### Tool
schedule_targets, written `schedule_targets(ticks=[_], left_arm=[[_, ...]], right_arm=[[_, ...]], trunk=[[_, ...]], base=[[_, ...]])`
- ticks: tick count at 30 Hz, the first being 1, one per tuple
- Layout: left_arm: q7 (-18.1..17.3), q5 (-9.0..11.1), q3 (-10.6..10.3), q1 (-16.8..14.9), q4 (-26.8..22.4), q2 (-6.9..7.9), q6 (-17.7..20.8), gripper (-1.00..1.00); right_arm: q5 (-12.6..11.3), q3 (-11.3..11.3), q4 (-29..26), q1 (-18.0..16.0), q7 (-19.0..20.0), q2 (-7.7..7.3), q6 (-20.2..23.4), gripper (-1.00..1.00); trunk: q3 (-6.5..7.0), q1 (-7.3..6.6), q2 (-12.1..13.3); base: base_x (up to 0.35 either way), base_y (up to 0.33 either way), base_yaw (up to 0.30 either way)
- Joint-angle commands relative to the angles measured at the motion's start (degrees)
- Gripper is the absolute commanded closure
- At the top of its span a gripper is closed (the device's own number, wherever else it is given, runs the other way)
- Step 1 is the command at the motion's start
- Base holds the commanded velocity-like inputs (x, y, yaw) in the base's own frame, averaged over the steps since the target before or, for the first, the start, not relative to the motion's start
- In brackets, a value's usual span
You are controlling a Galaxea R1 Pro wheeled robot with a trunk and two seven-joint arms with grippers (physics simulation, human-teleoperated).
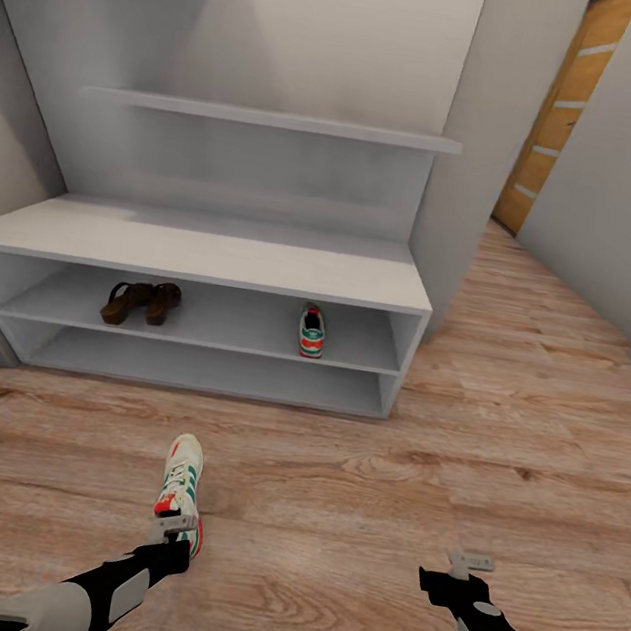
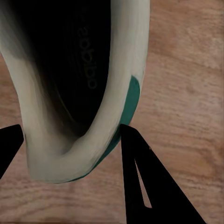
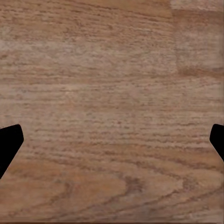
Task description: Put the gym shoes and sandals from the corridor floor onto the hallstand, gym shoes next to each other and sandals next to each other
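Observation:
One gym shoe [image 1: 179, 482] is held above the corridor floor [image 1: 351, 483], toe toward the hallstand [image 1: 204, 250]. My left gripper [image 1: 165, 528] is at its heel; in the left wrist view both fingers press the cream heel [image 2: 70, 156] from either side, shut on it. The other gym shoe [image 1: 312, 330] stands on the rack's upper open shelf at the right. The two sandals [image 1: 142, 302] sit side by side on the same shelf at the left. My right gripper [image 1: 469, 561] hangs open over bare floor [image 3: 112, 70], holding nothing.
A higher wall shelf [image 1: 274, 119] runs above the rack's flat top. A wall corner [image 1: 473, 177] stands right of the rack. Beyond it the corridor runs to a wooden door [image 1: 568, 111]. The rack's lowest shelf [image 1: 206, 370] holds nothing.

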Motion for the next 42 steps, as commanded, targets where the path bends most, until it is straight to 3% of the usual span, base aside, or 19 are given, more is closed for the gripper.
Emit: schedule_targets(ticks=[1,26,30,34,42], left_arm=[[0.04,-0.19,-0.01,0.0,0.0,0.0,-0.01,1.0],[-0.03,-0.19,-0.13,-0.01,-0.11,-0.03,-0.11,1.0],[-0.15,-0.19,-0.45,0.0,-1.12,-0.91,-0.01,1.0],[-0.2,-0.17,-0.16,0.0,-5.13,-2.11,0.19,1.0],[-0.14,-0.19,0.06,-0.02,-6.96,-2.44,0.18,1.0]], right_arm=[[0.0,0.0,-0.01,0.01,0.0,0.0,0.0,-1.0],[0.0,0.0,-0.02,0.03,0.0,0.02,-0.01,-1.0],[0.05,0.0,-0.04,0.01,0.0,-0.01,-0.01,-1.0],[0.05,0.0,-0.05,0.03,0.0,-0.05,-0.01,-1.0],[0.0,0.0,0.03,0.03,0.05,0.02,-0.01,-1.0]], trunk=[[0.0,0.0,0.0],[0.0,0.0,0.0],[0.0,0.0,0.0],[0.0,0.0,0.0],[0.0,0.0,0.0]], base=[[-0.092,-0.035,0.0],[-0.036,-0.016,0.0],[0.0,0.0,0.0],[0.0,0.0,0.0],[0.0,0.0,0.0]])
